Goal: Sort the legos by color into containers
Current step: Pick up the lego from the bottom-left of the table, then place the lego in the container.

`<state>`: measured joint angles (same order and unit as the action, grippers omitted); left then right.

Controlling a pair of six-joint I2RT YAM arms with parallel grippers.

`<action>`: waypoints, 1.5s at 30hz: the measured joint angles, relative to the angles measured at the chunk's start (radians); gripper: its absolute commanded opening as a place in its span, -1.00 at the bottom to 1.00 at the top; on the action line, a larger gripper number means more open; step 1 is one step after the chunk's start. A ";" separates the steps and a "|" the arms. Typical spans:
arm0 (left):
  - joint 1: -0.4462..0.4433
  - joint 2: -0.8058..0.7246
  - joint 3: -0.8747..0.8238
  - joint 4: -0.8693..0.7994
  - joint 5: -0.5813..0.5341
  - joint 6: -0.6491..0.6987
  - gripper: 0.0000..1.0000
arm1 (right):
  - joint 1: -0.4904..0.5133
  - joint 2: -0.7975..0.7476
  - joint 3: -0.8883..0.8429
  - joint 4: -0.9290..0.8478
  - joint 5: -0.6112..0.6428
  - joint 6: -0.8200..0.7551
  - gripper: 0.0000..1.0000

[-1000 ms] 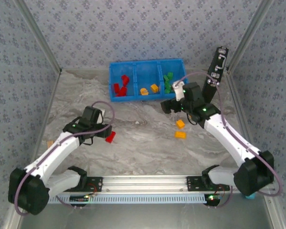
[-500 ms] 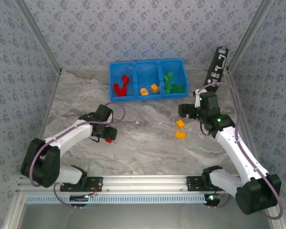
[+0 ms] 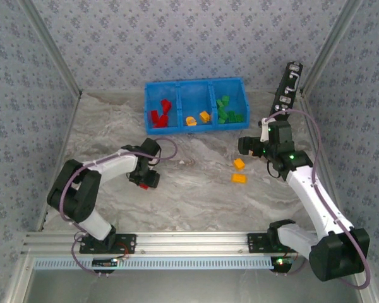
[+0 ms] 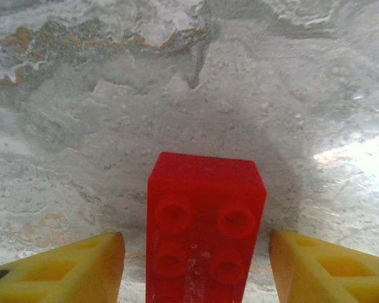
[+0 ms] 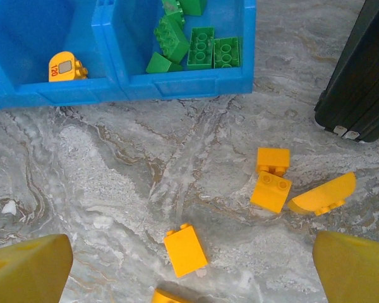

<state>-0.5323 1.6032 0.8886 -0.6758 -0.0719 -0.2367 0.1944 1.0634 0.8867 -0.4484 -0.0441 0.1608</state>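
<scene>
A red lego (image 4: 205,227) lies studs-up on the marble table between my left gripper's (image 4: 196,268) yellow fingers. The jaws are open, with a gap on the left and another on the right. From above, this gripper (image 3: 146,178) sits over the red lego (image 3: 143,185). My right gripper (image 5: 189,278) is wide open and empty above loose orange legos (image 5: 186,250) (image 5: 271,191). It hovers (image 3: 246,146) right of the blue bin (image 3: 177,130), above two orange legos (image 3: 239,164). The bin holds red (image 3: 159,113), orange (image 3: 198,118) and green (image 3: 226,110) legos in separate compartments.
A black upright case (image 3: 287,85) stands right of the bin, close behind my right arm; its base (image 5: 360,82) is near a curved orange piece (image 5: 322,194). Patterned walls enclose the table on three sides.
My left gripper has slid right and settled around the red lego while its arm folded in. My right gripper has drawn back from the bin's green compartment towards the orange legos.
</scene>
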 measured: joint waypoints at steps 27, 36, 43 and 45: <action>0.057 0.090 0.630 -0.108 0.027 0.040 -0.44 | 0.039 0.473 0.087 -0.153 -0.038 -0.001 0.79; 0.173 0.441 0.892 -0.037 0.005 0.065 -0.45 | 0.076 0.547 0.124 -0.147 0.005 -0.023 0.75; 0.169 0.611 1.065 -0.047 -0.004 0.072 -0.25 | 0.108 0.590 0.165 -0.148 0.064 -0.034 0.62; 0.170 0.623 1.103 -0.050 -0.007 0.071 -0.10 | 0.114 0.596 0.171 -0.148 0.073 -0.039 0.58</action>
<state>-0.3626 2.2265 1.9919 -0.7258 -0.0788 -0.1661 0.3084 1.6596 1.0573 -0.5968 0.0292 0.1219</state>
